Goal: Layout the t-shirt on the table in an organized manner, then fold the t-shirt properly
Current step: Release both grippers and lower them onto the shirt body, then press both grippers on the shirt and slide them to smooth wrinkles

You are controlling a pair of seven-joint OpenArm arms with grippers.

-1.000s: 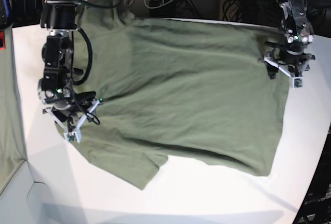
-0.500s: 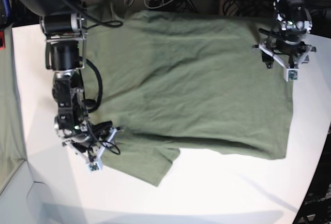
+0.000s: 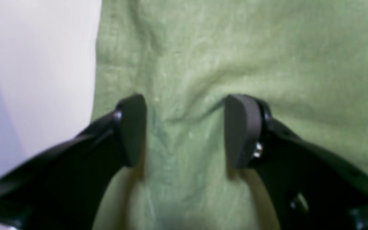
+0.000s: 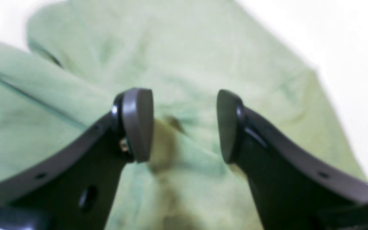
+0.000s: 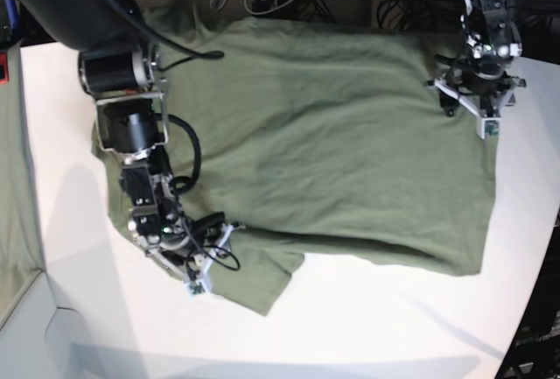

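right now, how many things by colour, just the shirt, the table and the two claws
green: 1, the t-shirt
white: 1, the table
black: 2, the left claw and the right claw
total: 4
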